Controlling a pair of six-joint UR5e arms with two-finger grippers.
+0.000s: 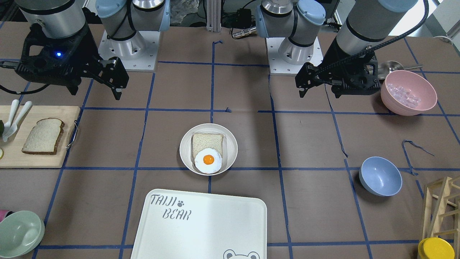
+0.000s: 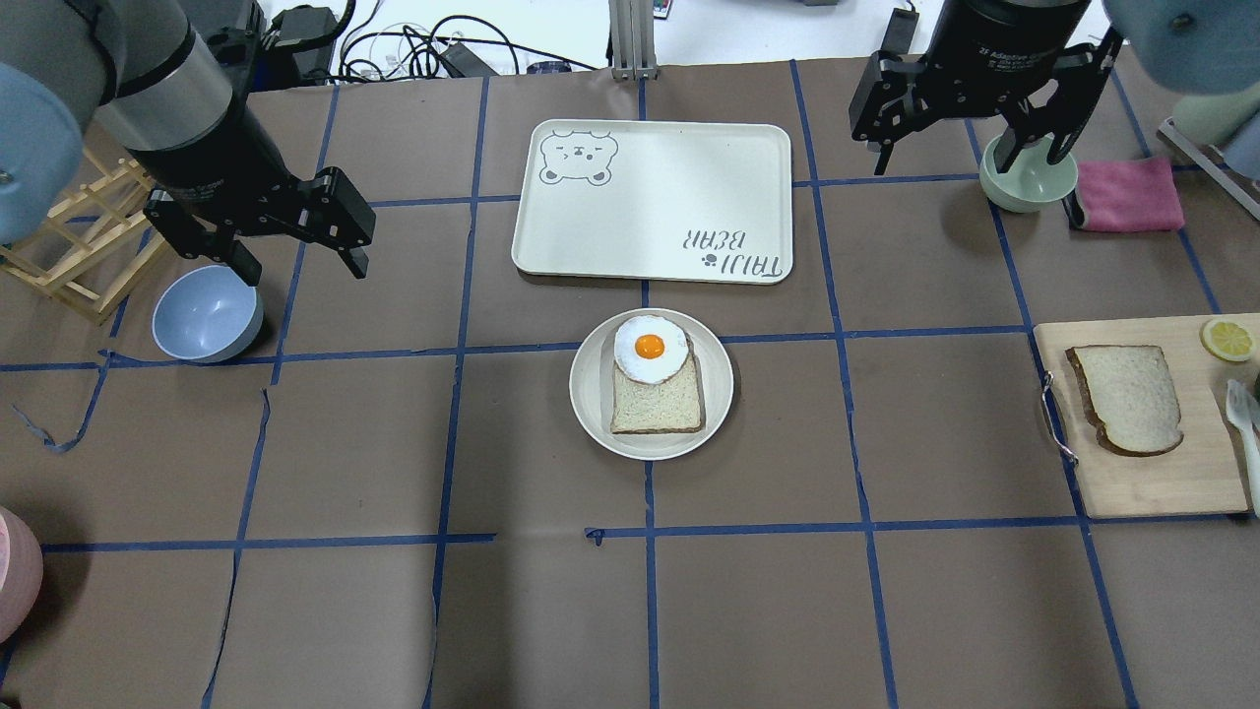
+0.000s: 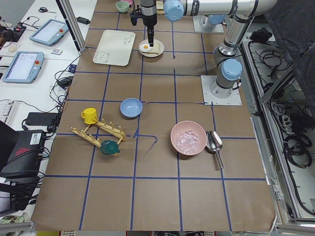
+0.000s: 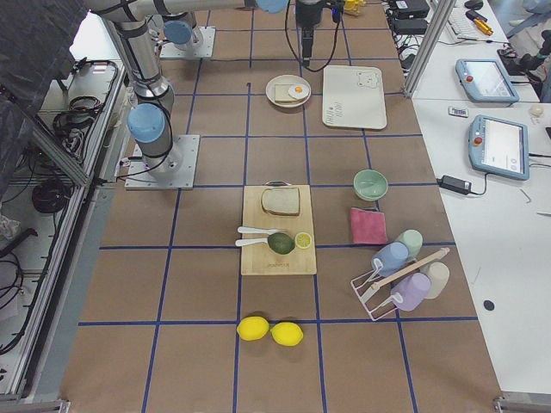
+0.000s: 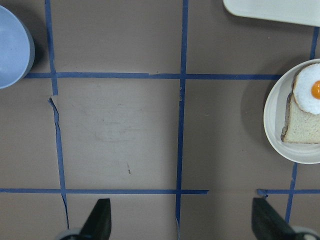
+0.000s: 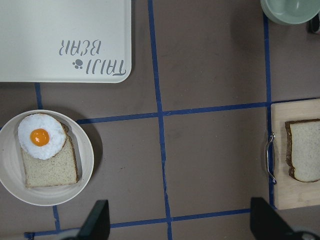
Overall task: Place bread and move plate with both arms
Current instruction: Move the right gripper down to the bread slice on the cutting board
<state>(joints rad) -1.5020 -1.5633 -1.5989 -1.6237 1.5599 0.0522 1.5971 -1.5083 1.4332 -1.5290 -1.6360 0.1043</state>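
Our left gripper (image 2: 300,261) and right gripper (image 2: 970,150) both hang above the desk (image 2: 394,611), fingers spread wide and nothing between them. The bread (image 2: 1127,397) lies flat on the wooden board (image 2: 1162,483) at our right side, so we judge that the right arm is the natural one to fetch it. The plate (image 2: 594,394) sits in the middle, between both arms. It carries a squarer slice (image 2: 658,404) with a fried egg (image 2: 650,347), and the bread probably goes on top. The tray (image 2: 650,197) lies just beyond the plate, not touching it. To the left and right of the plate the desk is bare, which gives room for one gripper at each side of the raised rim. The green bowl (image 2: 1029,182) is near the right gripper and the blue bowl (image 2: 207,315) near the left one. We should mind both when descending.
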